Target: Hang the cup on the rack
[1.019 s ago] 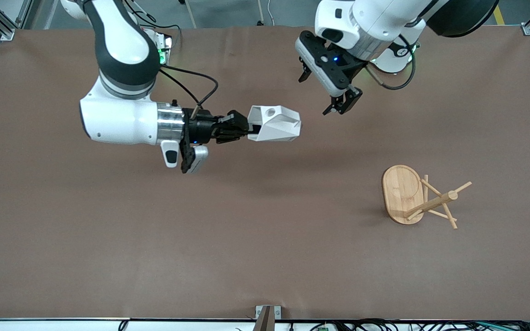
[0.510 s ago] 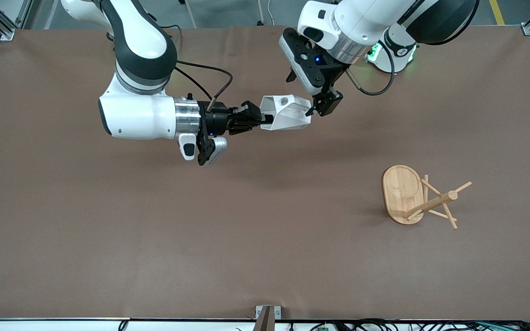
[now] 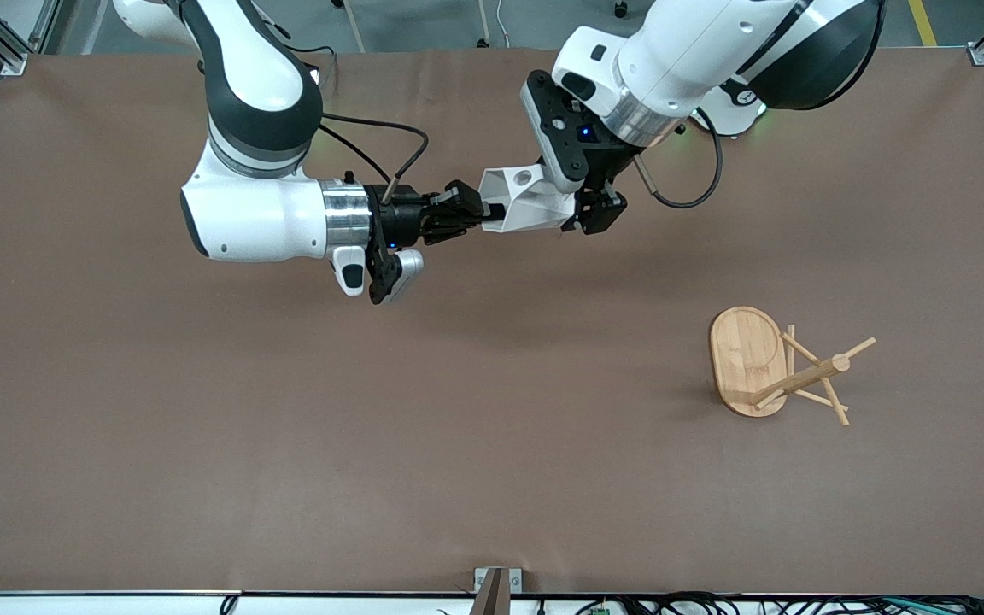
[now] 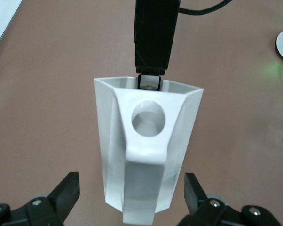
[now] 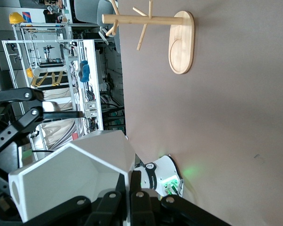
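Right jaws hold cup (image 3: 526, 201) level, left jaws straddling.

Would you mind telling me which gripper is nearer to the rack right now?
Left. The left gripper, open around the cup's base, is toward the rack's end; the right gripper, shut on the cup's rim, is farther away.

Small white faceted cup (image 3: 526, 205): matt, smooth plastic look. Light bamboo mug rack (image 3: 765, 363): smooth wood grain. Brown surface (image 3: 458, 427): matt, cloth-like, faintly creased.

White-and-black arms (image 3: 253, 213), silver wrist rings, black cables.
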